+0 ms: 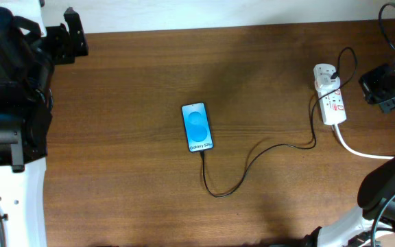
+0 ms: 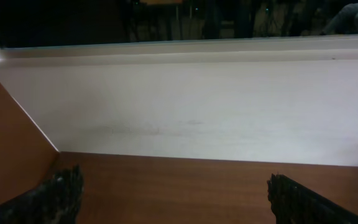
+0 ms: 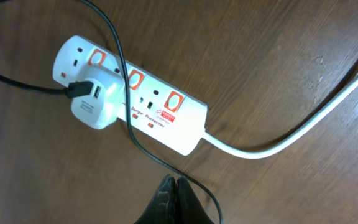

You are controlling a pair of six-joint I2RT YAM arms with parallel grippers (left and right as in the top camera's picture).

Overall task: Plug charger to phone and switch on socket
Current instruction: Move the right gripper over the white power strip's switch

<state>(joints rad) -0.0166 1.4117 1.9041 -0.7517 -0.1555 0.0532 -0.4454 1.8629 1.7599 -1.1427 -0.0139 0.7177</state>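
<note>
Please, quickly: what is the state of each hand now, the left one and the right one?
Left hand: open, holding nothing.
Right hand: closed, holding nothing, beside the socket.

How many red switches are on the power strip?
3, in a row along the power strip: one beside the white plug, one in the middle, one near the white cord.
</note>
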